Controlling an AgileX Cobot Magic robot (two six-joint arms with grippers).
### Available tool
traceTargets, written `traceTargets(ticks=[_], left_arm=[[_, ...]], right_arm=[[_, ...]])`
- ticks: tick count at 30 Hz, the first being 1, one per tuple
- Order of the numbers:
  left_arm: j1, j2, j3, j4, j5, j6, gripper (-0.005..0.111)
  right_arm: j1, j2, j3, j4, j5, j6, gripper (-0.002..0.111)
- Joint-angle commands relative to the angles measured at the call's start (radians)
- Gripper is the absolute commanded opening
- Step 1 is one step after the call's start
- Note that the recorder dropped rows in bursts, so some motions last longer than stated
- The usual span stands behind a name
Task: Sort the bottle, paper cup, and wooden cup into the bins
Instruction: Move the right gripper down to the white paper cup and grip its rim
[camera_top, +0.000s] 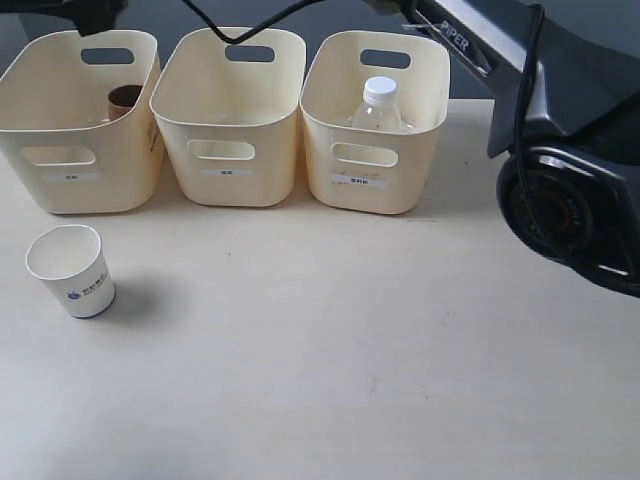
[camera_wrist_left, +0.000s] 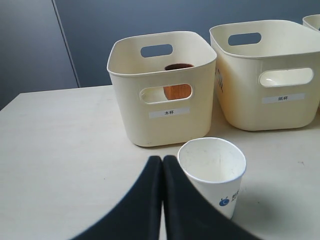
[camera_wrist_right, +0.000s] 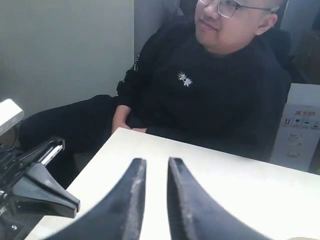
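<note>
The white paper cup (camera_top: 70, 270) with a blue logo stands upright on the table in front of the left bin (camera_top: 75, 150). The left wrist view shows my left gripper (camera_wrist_left: 162, 160) shut and empty, its tips well short of the paper cup (camera_wrist_left: 212, 172) and high above the table. The brown wooden cup (camera_top: 125, 98) sits in the left bin (camera_wrist_left: 160, 100), showing through the handle cut-out (camera_wrist_left: 177, 89). The clear bottle (camera_top: 380, 105) with a white cap stands in the right bin (camera_top: 375, 150). My right gripper (camera_wrist_right: 156, 161) is open by a narrow gap with nothing in it, over a table edge. Part of one gripper shows at the top left of the exterior view.
The middle bin (camera_top: 230, 130) looks empty. The right arm's dark body (camera_top: 565, 190) hangs over the table's right side. A seated person in black (camera_wrist_right: 220, 85) is beyond the table edge in the right wrist view. The left gripper is beside that edge.
</note>
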Motion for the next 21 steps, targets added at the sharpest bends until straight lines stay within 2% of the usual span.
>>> traceTargets(ticks=[1,7,16,21], left_arm=[[-0.003,0.003,-0.001,0.002,-0.014,-0.003,0.0],[-0.003,0.003,-0.001,0.002,-0.014,-0.003,0.0],[-0.003,0.003,-0.001,0.002,-0.014,-0.003,0.0],[-0.003,0.003,-0.001,0.002,-0.014,-0.003,0.0]], right_arm=[[0.015,-0.014,0.032,0.003,-0.002,-0.025,0.017],[0.029,-0.071,0.135,0.003,-0.002,-0.079,0.017],[0.04,-0.174,0.563,0.003,0.002,-0.338,0.017],[0.055,-0.179,0.699,0.003,0.199,-0.477,0.017]])
